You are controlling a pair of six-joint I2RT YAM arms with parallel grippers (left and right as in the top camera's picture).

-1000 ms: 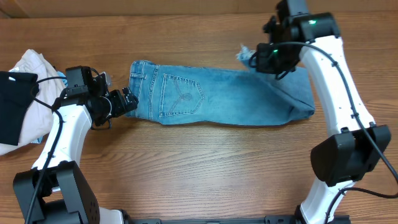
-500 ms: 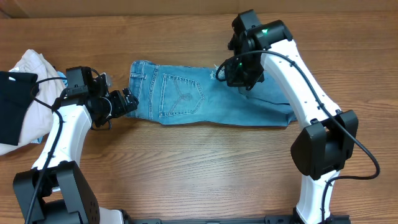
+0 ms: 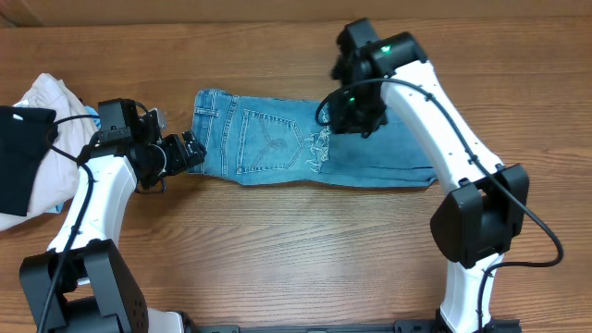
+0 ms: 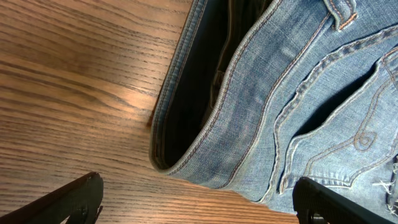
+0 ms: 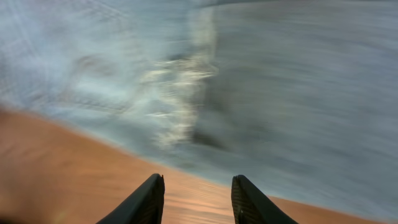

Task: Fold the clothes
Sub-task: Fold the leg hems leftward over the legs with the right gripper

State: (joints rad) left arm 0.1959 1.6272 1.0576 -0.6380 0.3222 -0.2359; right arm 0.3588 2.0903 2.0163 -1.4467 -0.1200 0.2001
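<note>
Right gripper (image 5: 195, 186): we see its jaws a little apart, holding nothing, above the jeans (image 3: 370, 165).
Left gripper (image 4: 199, 198): spread wide, empty, just beside the waistband (image 4: 205, 134).
Jeans: flat on the table (image 3: 277, 250), legs doubled over, frayed hems (image 3: 319, 148) just right of the back pocket (image 3: 268, 139).

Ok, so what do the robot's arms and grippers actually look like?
The left arm and right arm have white links, black joints and loose black cables. A green light glows on the right one. The fingers are black and tapered.
</note>
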